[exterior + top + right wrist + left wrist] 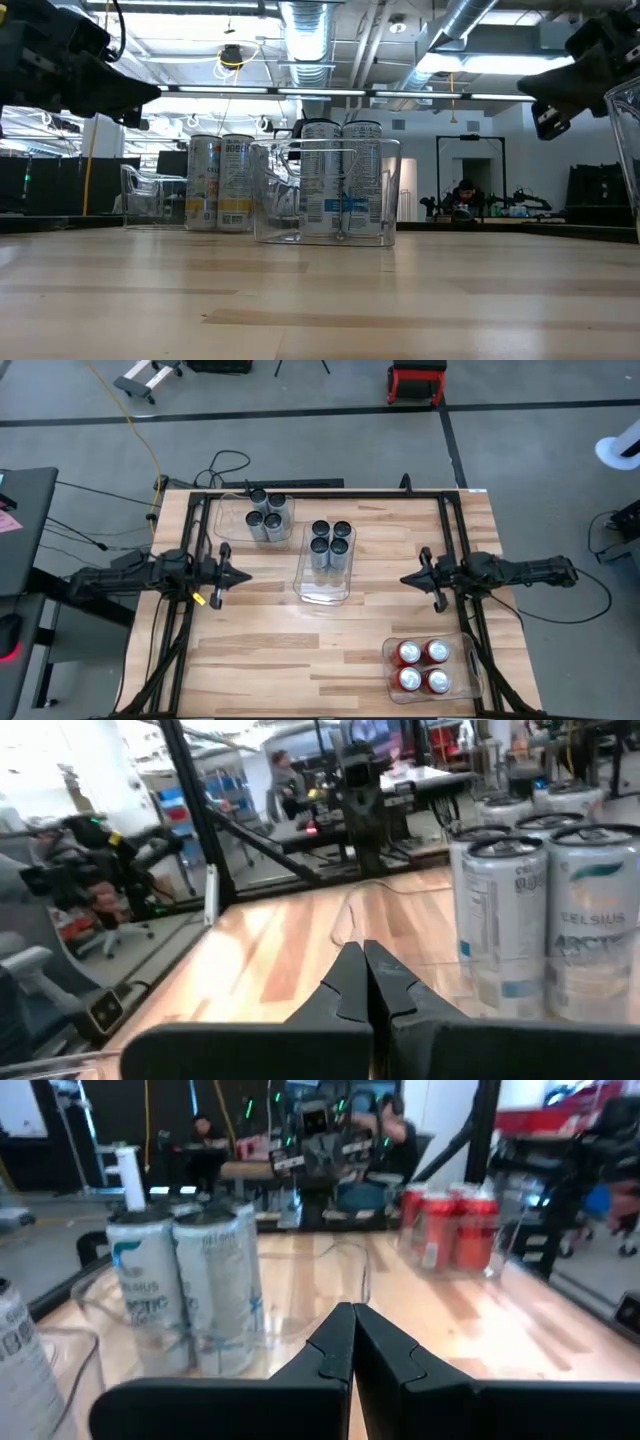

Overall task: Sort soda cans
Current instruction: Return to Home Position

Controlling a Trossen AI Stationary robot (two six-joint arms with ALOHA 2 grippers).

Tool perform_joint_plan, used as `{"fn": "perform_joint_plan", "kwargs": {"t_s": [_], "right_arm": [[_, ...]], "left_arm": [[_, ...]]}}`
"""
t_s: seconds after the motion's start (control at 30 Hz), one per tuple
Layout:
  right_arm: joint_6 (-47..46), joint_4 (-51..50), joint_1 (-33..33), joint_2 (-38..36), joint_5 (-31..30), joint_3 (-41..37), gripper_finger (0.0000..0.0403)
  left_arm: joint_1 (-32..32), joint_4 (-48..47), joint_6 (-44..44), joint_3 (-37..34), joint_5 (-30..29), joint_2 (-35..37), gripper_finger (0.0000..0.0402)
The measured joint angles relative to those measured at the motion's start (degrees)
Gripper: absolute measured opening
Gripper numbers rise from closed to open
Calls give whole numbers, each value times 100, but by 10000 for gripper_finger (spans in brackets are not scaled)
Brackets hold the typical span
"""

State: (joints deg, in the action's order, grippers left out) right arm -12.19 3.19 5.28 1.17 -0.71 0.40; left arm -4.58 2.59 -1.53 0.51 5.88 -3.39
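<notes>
1. Your four red cans (424, 665) sit in the clear bin (470, 678) at the table's (300, 660) near right corner.
2. Left gripper (246, 576) and right gripper (403, 579), both clenched and empty, face each other across open tabletop.
3. Silver-blue cans (331, 540) fill the far end of the centre bin (322, 596).
4. White-yellow cans (268, 513) stand in the far-left bin (228, 520).

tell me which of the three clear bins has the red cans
The lower-right bin in the high view holds the four red cans. The middle bin and the far-left bin hold only pale cans, none red.
</notes>
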Motion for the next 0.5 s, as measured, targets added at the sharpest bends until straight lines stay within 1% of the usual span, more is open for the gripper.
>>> {"fn": "perform_joint_plan", "kwargs": {"t_s": [0.07,0.2,0.33,0.5], "right_arm": [[-41,-161,-2,0,-84,-2,0],[87,-167,-4,-6,-94,-4,0],[349,-173,-4,-7,-89,-4,0],[411,-183,-4,-13,-87,-7,0]], "left_arm": [[66,-31,-56,0,-141,-109,0],[161,-29,-9,-2,-154,-266,0],[270,-27,15,-4,-167,-300,0],[335,-24,69,-4,-169,-296,0]]}}
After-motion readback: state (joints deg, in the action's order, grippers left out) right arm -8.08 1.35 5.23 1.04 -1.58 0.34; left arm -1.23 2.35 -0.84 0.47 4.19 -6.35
